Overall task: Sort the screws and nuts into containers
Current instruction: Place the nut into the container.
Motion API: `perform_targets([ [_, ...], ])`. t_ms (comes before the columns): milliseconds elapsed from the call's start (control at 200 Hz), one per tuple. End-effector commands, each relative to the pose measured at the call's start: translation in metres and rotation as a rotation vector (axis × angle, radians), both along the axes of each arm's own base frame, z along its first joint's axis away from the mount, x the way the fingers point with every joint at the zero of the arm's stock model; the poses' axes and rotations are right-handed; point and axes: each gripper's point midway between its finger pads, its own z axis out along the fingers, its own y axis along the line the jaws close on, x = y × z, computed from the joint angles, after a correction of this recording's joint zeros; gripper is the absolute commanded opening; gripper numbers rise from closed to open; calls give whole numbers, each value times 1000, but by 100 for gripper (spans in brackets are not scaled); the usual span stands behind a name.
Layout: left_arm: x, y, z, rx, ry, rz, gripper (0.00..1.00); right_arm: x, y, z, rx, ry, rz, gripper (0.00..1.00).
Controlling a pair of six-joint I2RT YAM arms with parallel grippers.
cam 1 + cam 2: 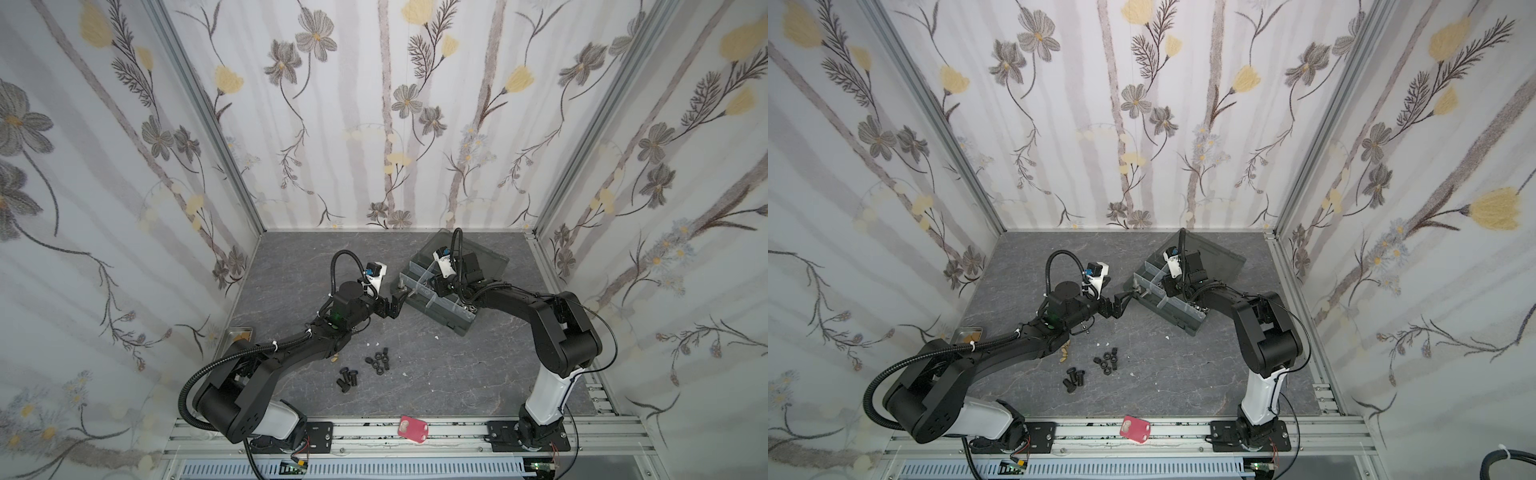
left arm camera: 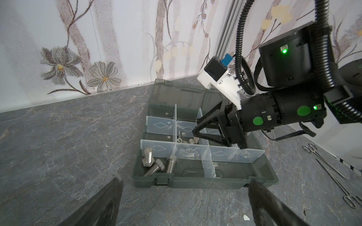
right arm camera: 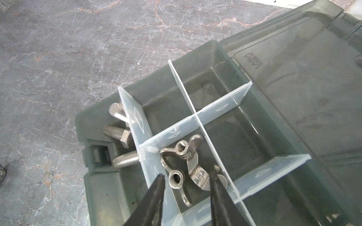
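The dark grey plastic organizer box (image 1: pixel 463 326) sits toward the back right of the grey marbled worktop (image 1: pixel 436 374). Its smoky translucent lid (image 3: pixel 303 78) is folded open behind it, and clear plastic dividers (image 3: pixel 215 109) split it into cells. One corner cell holds three shiny silver hex-headed bolts (image 3: pixel 115 133); in the left wrist view one of them stands on its head and two lie tilted. The cell next to it holds shiny silver wing nuts (image 3: pixel 182 150), at least two, overlapping so that the exact count is unclear. The right end effector (image 3: pixel 188 172) hangs just above that cell with its fingers apart, gripping nothing. The left end effector (image 2: pixel 185 185) is spread wide and empty, close to the box's outer wall on the bolt side. Out on the bare worktop, well apart from the box, lie two small clusters: about four matte black bolts (image 1: pixel 347 379) and, just beside them, about five matte black hex nuts (image 1: pixel 379 362)
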Motion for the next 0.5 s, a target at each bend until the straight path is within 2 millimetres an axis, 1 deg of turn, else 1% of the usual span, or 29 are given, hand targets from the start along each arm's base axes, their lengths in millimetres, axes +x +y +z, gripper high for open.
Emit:
perform_targets([
  [0,0,0,18,-36,-54,-4,100,1,4,18,26,-30,4,41],
  [105,-4,4,27,-46,-78,5,100,-4,13,36,57,-56,33,44],
  [205,-12,16,36,-74,-88,33,100,-15,35,50,99,-77,111,45],
  [255,-17,24,36,-79,-79,50,100,-24,50,53,106,-80,169,46],
  [270,-18,26,33,-74,-68,60,100,-27,54,54,103,-81,184,46],
  [300,-22,34,35,-75,-63,80,100,-32,62,54,92,-82,211,46],
  [355,-30,45,30,-63,-33,108,100,-41,79,54,68,-88,258,46],
  [430,-43,61,24,-42,2,144,100,-59,103,53,41,-102,339,51],
  [495,-54,75,20,-33,24,180,100,-73,126,51,39,-111,404,52],
])
